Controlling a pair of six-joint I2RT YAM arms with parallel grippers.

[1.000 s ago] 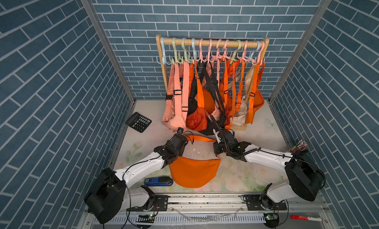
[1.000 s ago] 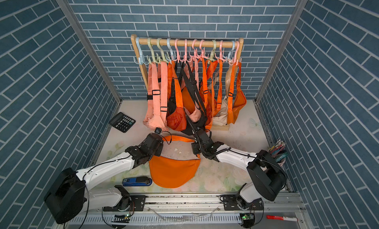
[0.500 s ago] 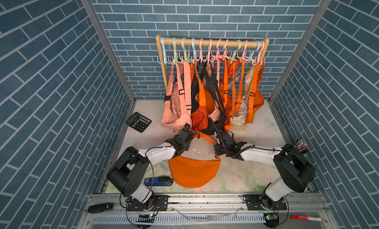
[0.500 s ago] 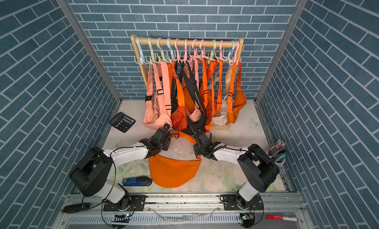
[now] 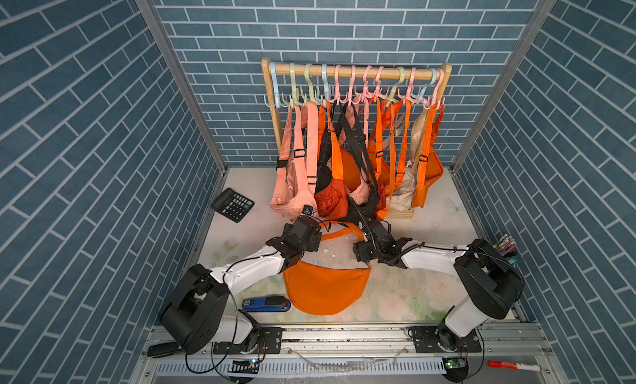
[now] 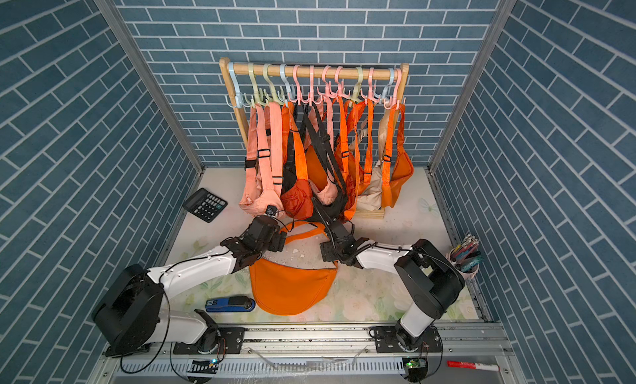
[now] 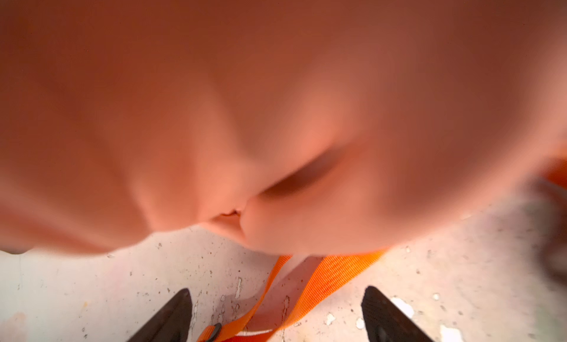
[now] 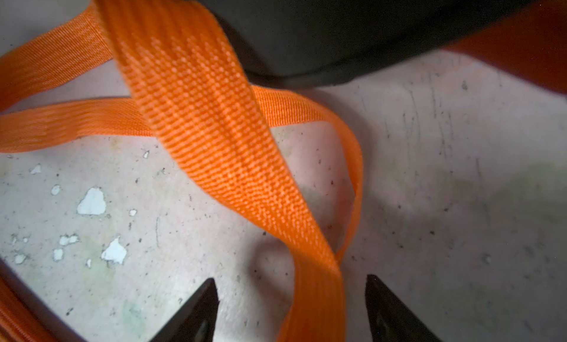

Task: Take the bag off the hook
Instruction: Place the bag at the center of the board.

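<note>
The orange bag (image 5: 325, 289) is off its hook and lies flat on the table (image 5: 430, 220), in front of the wooden rack (image 5: 354, 72) where the other bags hang. It is a half-moon shape, and its long axis runs side to side, from the left arm's side to the right arm's. In both top views its straight upper edge faces the rack and its rounded belly points toward the front rail, close to the blue stapler (image 5: 266, 303). Its orange strap (image 5: 339, 229) rises from the two upper corners and loops back toward the rack, lying loosely on the table between the two wrists. The body of the bag lies nearer the front rail than both grippers, whose tips point toward the rack. In the left wrist view the left gripper (image 7: 276, 316) has its jaws wide apart, and the strap (image 7: 322, 282) lies on the table between them, touching neither finger. A blurred pink hanging bag (image 7: 276, 110) fills most of that view. In the right wrist view the right gripper (image 8: 291, 309) is likewise spread, and a twisted run of strap (image 8: 214, 135) passes through the gap unclamped, with a black bag (image 8: 337, 24) just beyond. A calculator (image 5: 232, 204) sits near the left wall
</note>
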